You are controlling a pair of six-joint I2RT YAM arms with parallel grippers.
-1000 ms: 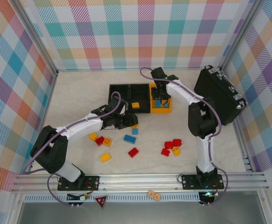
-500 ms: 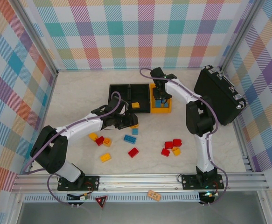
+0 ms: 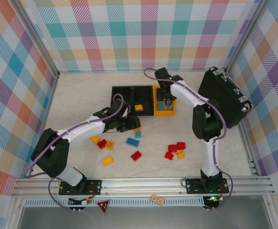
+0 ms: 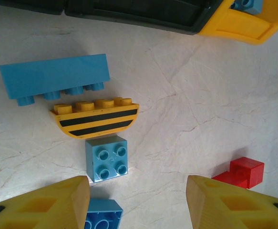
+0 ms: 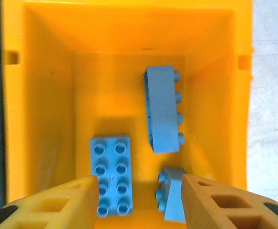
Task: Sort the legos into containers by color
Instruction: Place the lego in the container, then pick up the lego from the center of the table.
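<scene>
Legos [image 4: 106, 164] look light, rigid, slick (pinch flat sides, not studs); left gripper [image 4: 136, 187] spread, empty; right gripper [image 5: 138, 182] parted over yellow bin [image 5: 38, 95].

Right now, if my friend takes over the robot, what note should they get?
Left claw: open, empty, by a small blue brick on the table.
Right claw: open above the yellow bin.
Done: three blue bricks lie in the yellow bin; one yellow brick in the middle black bin.
To do: loose legos, red, yellow and blue, wait on the table.
</scene>
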